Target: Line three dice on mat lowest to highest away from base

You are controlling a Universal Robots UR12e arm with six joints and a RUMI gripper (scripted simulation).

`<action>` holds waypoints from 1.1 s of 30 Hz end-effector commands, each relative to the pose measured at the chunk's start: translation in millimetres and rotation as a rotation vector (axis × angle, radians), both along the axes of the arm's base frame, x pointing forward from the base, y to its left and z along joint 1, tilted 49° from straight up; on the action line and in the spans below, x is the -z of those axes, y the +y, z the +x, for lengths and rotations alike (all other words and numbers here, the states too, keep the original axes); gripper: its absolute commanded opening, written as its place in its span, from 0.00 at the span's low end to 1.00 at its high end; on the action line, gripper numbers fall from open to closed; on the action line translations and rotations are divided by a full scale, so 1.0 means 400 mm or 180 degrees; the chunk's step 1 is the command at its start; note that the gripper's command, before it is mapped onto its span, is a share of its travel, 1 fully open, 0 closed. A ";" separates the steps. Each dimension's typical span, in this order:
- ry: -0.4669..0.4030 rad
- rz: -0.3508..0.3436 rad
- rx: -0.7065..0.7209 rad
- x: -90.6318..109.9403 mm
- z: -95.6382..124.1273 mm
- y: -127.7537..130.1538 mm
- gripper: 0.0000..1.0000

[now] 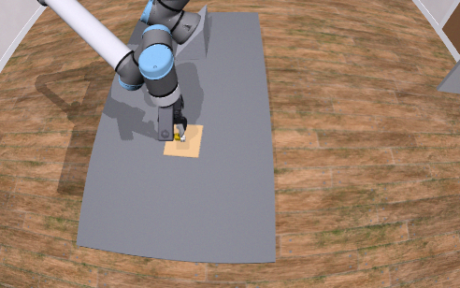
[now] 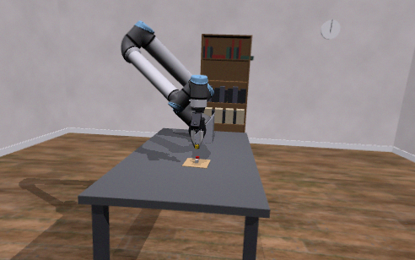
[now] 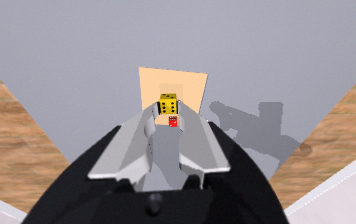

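Above the tan mat, the gripper is closed on the yellow die, held between its fingertips. The exterior view shows a gap between this die and the mat; the top view, looking down, does not reveal that height. The red die appears on the mat in the exterior and wrist views, but is hidden from above by the gripper. Conversely, the white die is visible in the top and exterior views, on the mat, while the wrist view does not show it. Outermost, the gray table carries the mat.
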State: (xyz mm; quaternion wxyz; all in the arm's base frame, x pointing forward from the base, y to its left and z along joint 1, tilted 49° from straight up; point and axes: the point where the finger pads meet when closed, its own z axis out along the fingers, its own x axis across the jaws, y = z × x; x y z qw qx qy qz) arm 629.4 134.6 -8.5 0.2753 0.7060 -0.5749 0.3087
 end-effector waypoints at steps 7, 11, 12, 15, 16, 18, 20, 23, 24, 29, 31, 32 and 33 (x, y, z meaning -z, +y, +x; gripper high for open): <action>-0.0003 0.0002 0.0001 0.005 0.002 -0.005 0.03; -0.0003 0.0002 0.0001 0.021 0.005 -0.023 0.03; -0.0003 0.0002 0.0001 0.026 0.006 -0.029 0.03; -0.0003 0.0002 0.0001 0.046 0.011 -0.052 0.03; -0.0003 0.0002 0.0001 0.054 0.012 -0.060 0.03; -0.0003 0.0002 0.0001 0.070 0.015 -0.078 0.03; -0.0003 0.0002 0.0001 0.086 0.019 -0.096 0.03; -0.0003 0.0002 0.0001 0.102 0.022 -0.114 0.03; -0.0003 0.0002 0.0001 0.102 0.022 -0.114 0.03; -0.0003 0.0002 0.0001 0.134 0.029 -0.151 0.03; -0.0003 0.0002 0.0001 0.143 0.031 -0.161 0.03; -0.0003 0.0002 0.0001 0.147 0.031 -0.165 0.03; -0.0003 0.0002 0.0001 0.150 0.032 -0.168 0.03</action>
